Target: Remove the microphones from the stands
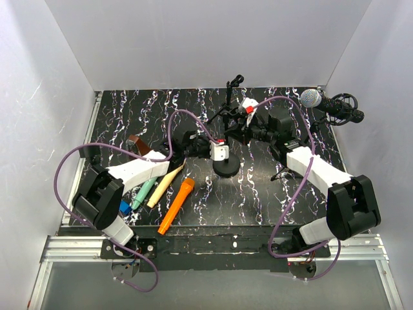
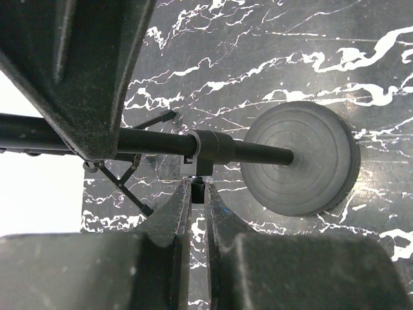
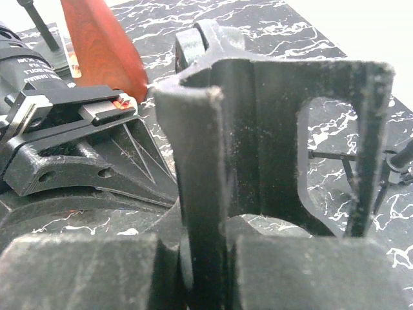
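A black stand with a round base (image 1: pixel 227 170) (image 2: pixel 300 158) stands mid-table. Its pole (image 2: pixel 155 141) carries a clamp collar (image 2: pixel 208 148) with a small knob below it. My left gripper (image 1: pixel 218 150) (image 2: pixel 197 188) is shut on that knob. My right gripper (image 1: pixel 240 124) (image 3: pixel 205 239) is shut on a flat black bracket (image 3: pixel 258 129) higher on the stand. The microphone (image 1: pixel 312 97), silver mesh head and black body, rests in a black shock mount (image 1: pixel 348 108) at the back right, apart from both grippers.
A small black tripod with a clip (image 1: pixel 231 97) stands at the back centre; its legs (image 2: pixel 122 184) (image 3: pixel 381 174) show in both wrist views. Green (image 1: pixel 145 192), cream (image 1: pixel 164 184) and orange (image 1: pixel 176 205) objects lie front left. White walls enclose three sides.
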